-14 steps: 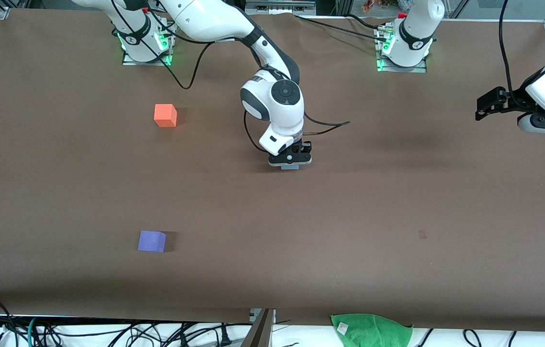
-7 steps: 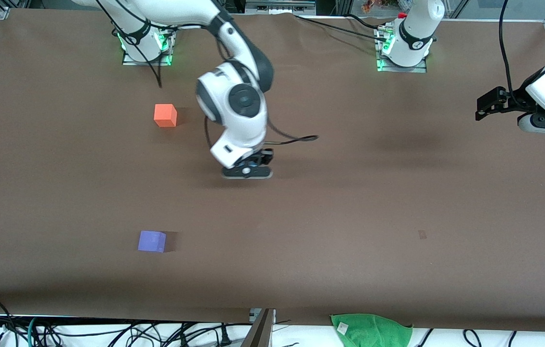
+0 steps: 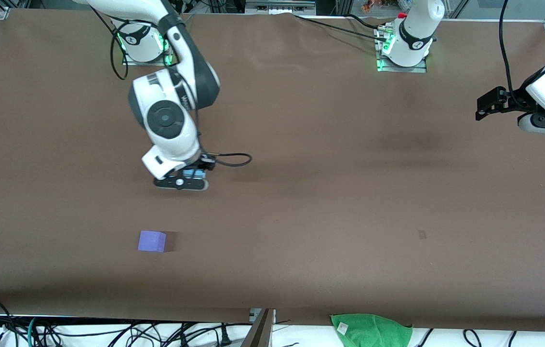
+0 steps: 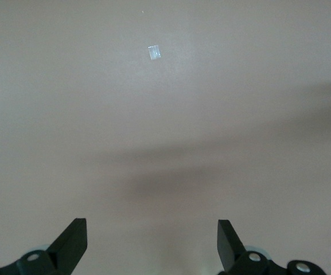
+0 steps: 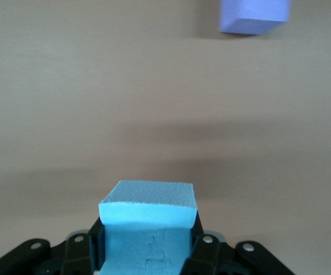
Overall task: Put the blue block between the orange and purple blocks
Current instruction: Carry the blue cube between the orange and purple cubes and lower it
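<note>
Overhead, brown table (image 3: 349,202), green cloth (image 3: 371,330).

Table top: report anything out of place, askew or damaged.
Nothing stands out. The blue block sits squarely in the shut right tool, the purple block lies flat on the table, and the open left tool waits.

The right arm is reached out from its base at the bench's top edge, its right gripper (image 3: 181,183) pointed down over the bench and clamped on the blue block (image 5: 148,220), while the left gripper (image 3: 486,107) is held waiting with fingers spread above the left arm's end.
</note>
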